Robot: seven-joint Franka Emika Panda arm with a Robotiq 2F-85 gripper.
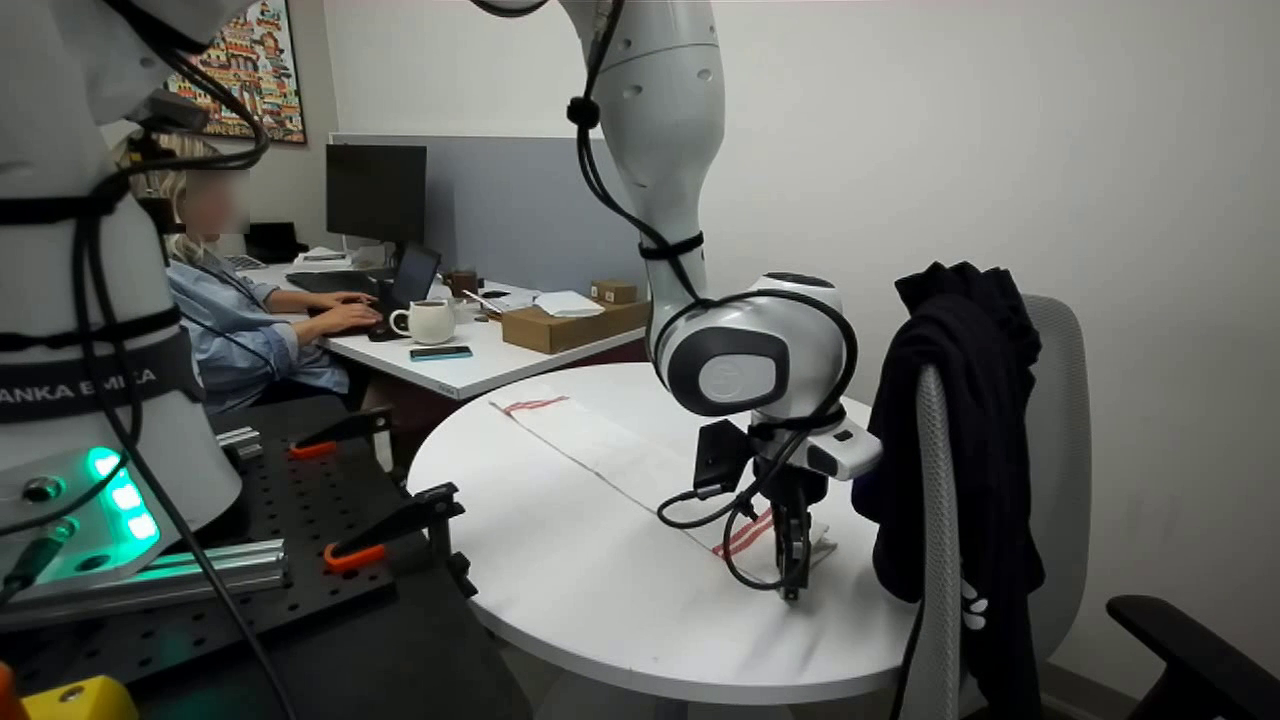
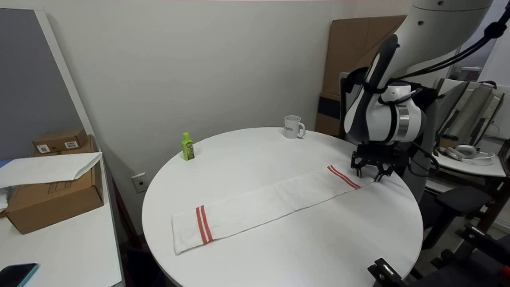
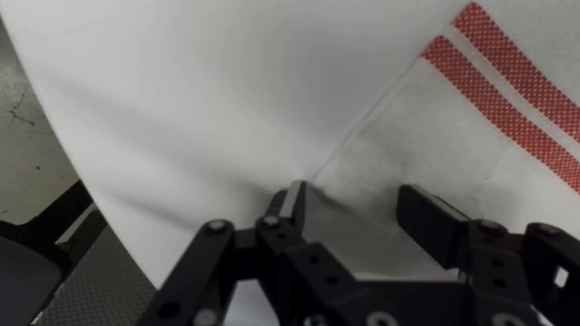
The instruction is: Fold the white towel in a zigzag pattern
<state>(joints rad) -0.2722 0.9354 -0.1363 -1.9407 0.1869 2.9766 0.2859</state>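
A slipped or lopsided pinch threatens the first fold

The gripper point(image 3: 353, 188) hangs low at one end of the white towel point(image 2: 247, 211), its fingers point(image 3: 426, 222) spread apart and clamping nothing; from beneath it the towel runs off across the tabletop point(image 2: 318, 247) as a flat strip, the nearer red stripes point(image 3: 512, 59) just beside the fingers; no zigzag shows, so a first fold is probably the step in hand.

In the wrist view one finger stands at the towel's corner and the other appears over the cloth; closing there may ruck up only part of the end, and lifting by a lopsided pinch would likely twist the strip; the cloth looks thin and lies close to the tabletop, so the fingers could skim over it if held high, or scrape if pressed low; whether they touch it, I cannot tell.

Should a pinch hold, a low pull may drag the towel rather than fold it; the chair point(image 1: 1060, 430) with the black jacket point(image 1: 950, 430) stands near the gripper, away from the strip, so swinging that way risks a knock.
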